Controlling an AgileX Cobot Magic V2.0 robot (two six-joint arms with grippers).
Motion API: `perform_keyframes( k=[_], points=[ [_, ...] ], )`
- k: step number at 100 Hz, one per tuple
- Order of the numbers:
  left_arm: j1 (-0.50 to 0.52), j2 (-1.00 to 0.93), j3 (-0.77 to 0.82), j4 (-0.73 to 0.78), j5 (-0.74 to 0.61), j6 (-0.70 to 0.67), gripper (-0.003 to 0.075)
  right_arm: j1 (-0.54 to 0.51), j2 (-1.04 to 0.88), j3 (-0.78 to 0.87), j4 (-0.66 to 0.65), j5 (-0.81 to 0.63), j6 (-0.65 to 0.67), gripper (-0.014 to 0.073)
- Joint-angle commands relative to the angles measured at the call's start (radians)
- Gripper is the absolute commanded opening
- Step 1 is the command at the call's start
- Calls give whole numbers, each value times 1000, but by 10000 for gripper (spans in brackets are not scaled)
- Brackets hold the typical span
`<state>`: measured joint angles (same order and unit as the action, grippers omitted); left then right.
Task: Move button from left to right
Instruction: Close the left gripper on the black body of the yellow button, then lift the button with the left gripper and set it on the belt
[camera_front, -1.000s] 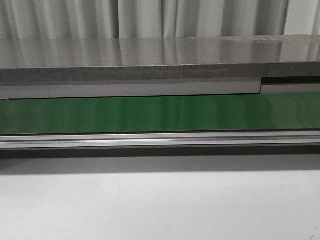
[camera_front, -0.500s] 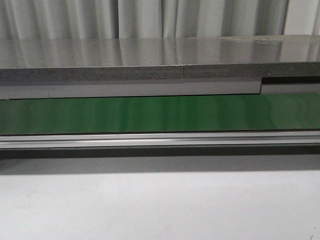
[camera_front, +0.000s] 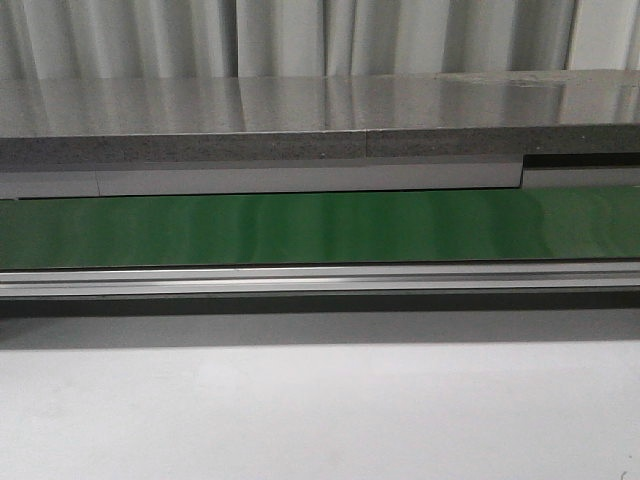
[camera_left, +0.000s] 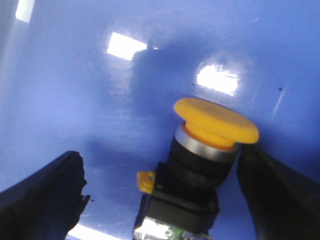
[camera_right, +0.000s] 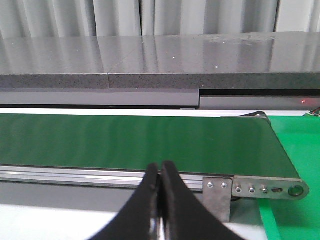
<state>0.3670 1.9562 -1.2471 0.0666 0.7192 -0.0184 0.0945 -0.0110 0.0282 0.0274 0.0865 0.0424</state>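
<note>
The button (camera_left: 200, 165) shows only in the left wrist view. It has a round yellow-orange cap, a silver ring and a black boxy body with a small yellow tab, and it lies tilted on a glossy blue surface (camera_left: 75, 100). My left gripper (camera_left: 160, 195) is open, one black finger (camera_left: 45, 200) well off to one side and the other finger (camera_left: 280, 195) close beside the cap. My right gripper (camera_right: 160, 172) is shut and empty in front of the green conveyor belt (camera_right: 125, 140). Neither gripper nor the button shows in the front view.
The green belt (camera_front: 320, 228) runs across the front view, with an aluminium rail (camera_front: 320, 278) in front and a grey stone ledge (camera_front: 300, 120) behind. The belt's end roller and metal bracket (camera_right: 250, 187) sit by the right gripper. White tabletop (camera_front: 320, 410) lies in front.
</note>
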Motion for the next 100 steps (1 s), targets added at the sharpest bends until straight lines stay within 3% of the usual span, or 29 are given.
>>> perform_keyframes(
  k=[1, 19, 34, 44, 58, 79, 100],
  points=[
    [1, -30, -24, -5, -25, -2, 545, -5, -14, -19, -3, -86, -2, -68],
    [1, -20, -24, -5, -25, -2, 337, -5, -14, -19, -3, -86, -2, -68],
    [1, -20, -31, -5, -25, -2, 118, -5, -14, -19, -3, -86, -2, -68],
    [1, -23, -54, -5, 3, -2, 34, -5, -14, -19, -3, -86, -2, -68],
    [1, -41, -118, -5, 73, -2, -10, -5, -14, -19, -3, -86, -2, -68],
    [-1, -117, -197, -15, 138, 0, -10, -5, -14, -19, -3, -86, -2, -68],
    [-38, -192, -212, -122, 187, 123, -10, -5, -14, -19, -3, -86, -2, -68]
  ],
)
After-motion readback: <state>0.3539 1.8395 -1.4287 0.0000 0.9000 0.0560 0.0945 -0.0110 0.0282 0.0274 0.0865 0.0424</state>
